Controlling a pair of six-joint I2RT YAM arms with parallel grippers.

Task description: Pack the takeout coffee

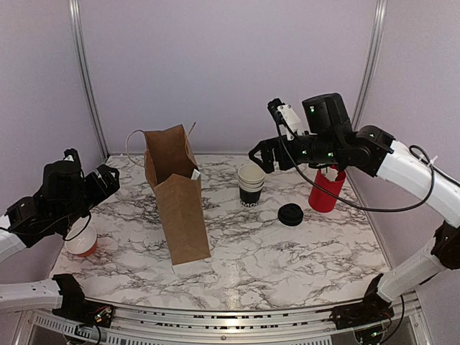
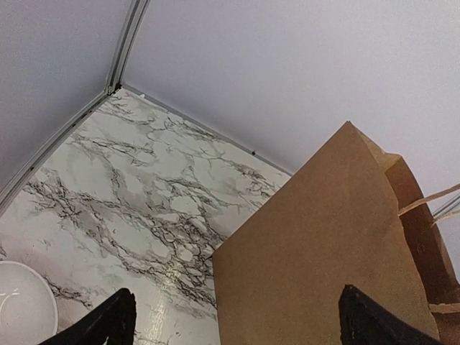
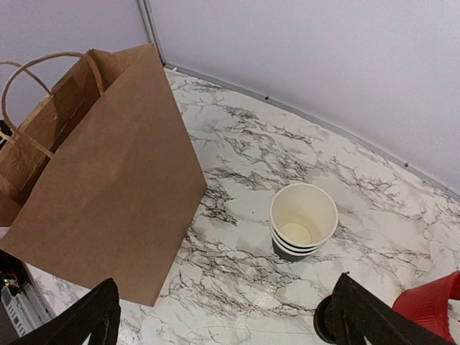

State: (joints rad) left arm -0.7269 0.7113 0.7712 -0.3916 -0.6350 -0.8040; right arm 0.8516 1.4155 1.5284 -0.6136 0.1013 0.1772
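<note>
Right gripper [image 3: 226, 316]: fingers wide apart, nothing held. Left gripper [image 2: 237, 320]: also spread and empty, facing the paper bag [image 2: 323, 251] wall ahead. Just beyond the right fingers, a stack of lidless cups [image 3: 303, 219]; farther off to their left, the bag, upright. No takeout coffee in sight anywhere; probably inside the bag, hidden by its walls. Risk: nudging the tall bag with either wrist, toppling it and spilling. Empty inside of the top cup only from the right wrist; the stack's side lettering only from above; a loose lid [image 1: 290, 214] from both.

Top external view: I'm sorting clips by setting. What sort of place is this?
Probably a walled robot test cell staged as a cafe counter: marble-patterned table, brown paper bag, stack of paper cups.
</note>
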